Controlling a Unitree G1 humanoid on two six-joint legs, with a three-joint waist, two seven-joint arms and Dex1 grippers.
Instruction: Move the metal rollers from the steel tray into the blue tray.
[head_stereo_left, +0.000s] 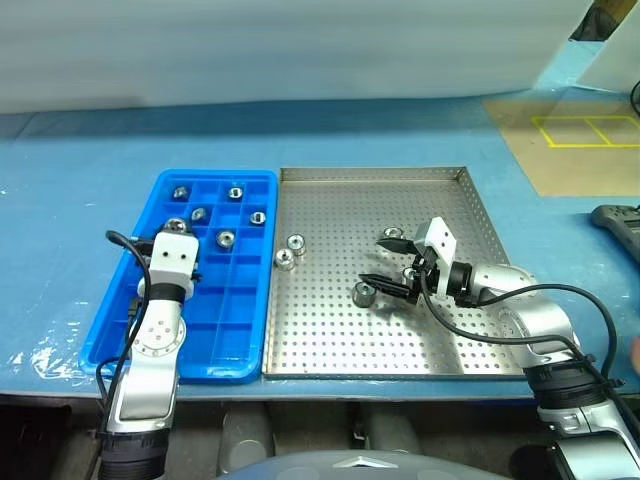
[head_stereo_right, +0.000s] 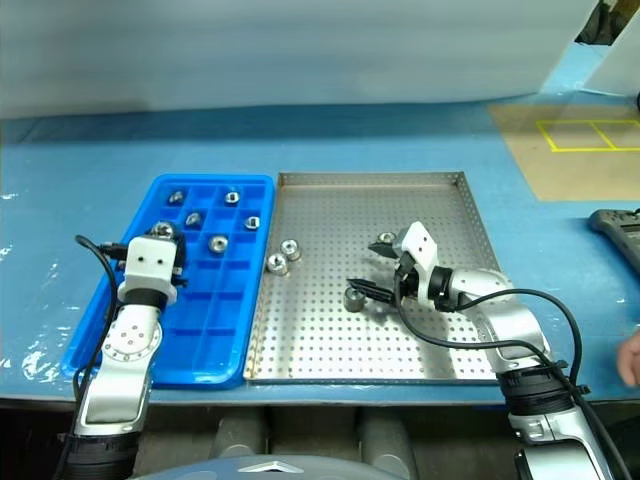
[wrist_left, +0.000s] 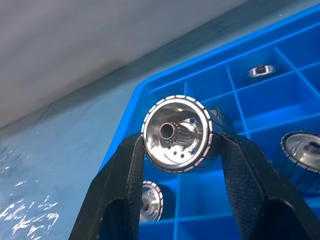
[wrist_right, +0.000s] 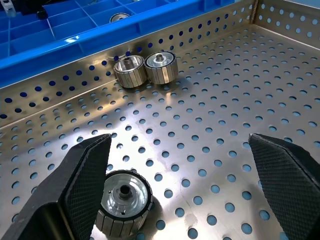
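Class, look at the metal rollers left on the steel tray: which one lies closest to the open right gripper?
The roller by the right gripper, beside its lower finger. The touching pair sits far off, near the steel tray edge bordering the blue tray.

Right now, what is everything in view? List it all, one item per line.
steel tray: one, silver, perforated, centre of table
blue tray: one, blue, compartments, against the steel tray's left side
rollers in blue tray: six, silver, far compartments
rollers in steel tray: five, silver; two by the blue tray's side, three around the right jaws
held roller: one, silver, over the blue tray
table cover: blue
dark device: right edge
person's hand: right edge
left gripper: jaws closed on the held roller
right gripper: jaws wide open
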